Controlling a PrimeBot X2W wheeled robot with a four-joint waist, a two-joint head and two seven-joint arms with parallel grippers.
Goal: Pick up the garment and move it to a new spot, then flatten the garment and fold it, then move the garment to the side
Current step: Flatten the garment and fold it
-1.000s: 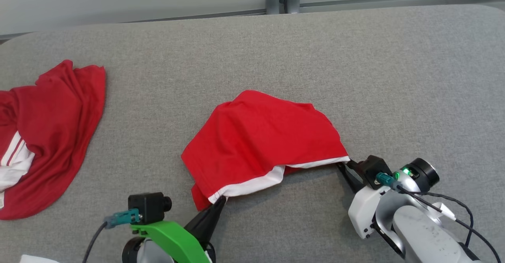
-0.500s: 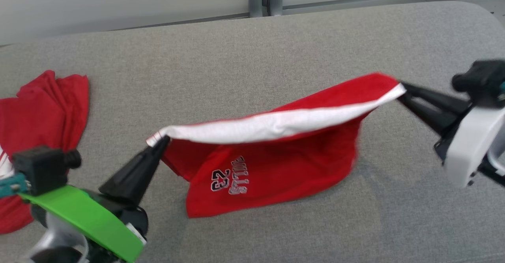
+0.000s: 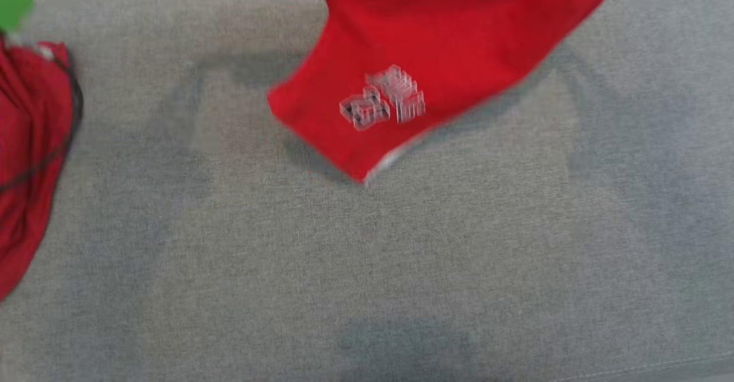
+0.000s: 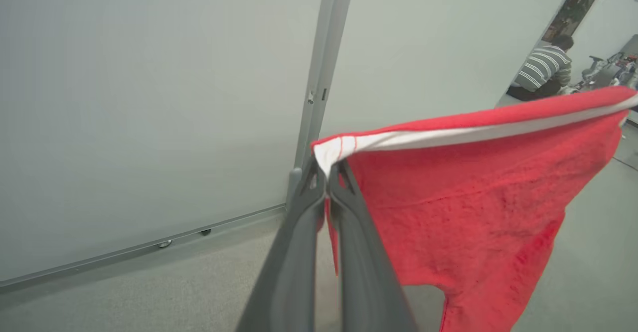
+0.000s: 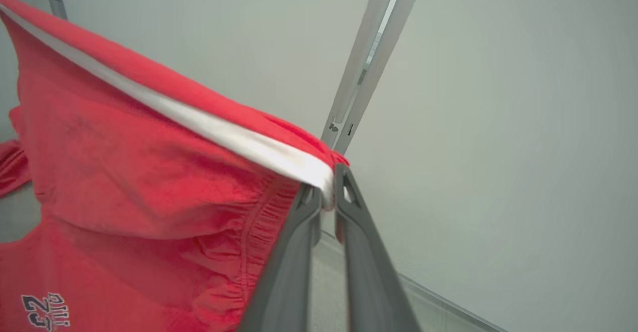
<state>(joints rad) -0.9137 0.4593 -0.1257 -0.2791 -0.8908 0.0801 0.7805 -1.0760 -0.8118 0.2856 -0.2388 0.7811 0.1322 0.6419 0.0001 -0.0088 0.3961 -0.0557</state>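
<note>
The garment [image 3: 453, 38] is a pair of red shorts with a white side stripe and a printed number, hanging in the air above the grey surface; its lower edge dangles in the blurred head view. In the left wrist view my left gripper [image 4: 326, 170] is shut on the white stripe's end at the leg hem, and the garment [image 4: 478, 192] hangs to its right. In the right wrist view my right gripper [image 5: 328, 192] is shut on the other end of the stripe, with the garment [image 5: 129, 187] draped to its left. The stripe stretches taut between the two.
A second red garment [image 3: 28, 158] lies crumpled at the left edge of the grey padded surface [image 3: 401, 267]. A pale wall with a metal post [image 4: 319, 87] stands behind. A person in a striped top [image 4: 543, 70] sits far off.
Both grippers have lifted the garment off the surface and stretched its white side stripe taut. The head camera has shifted, so both grippers have left its picture and the garment sits near the top.
</note>
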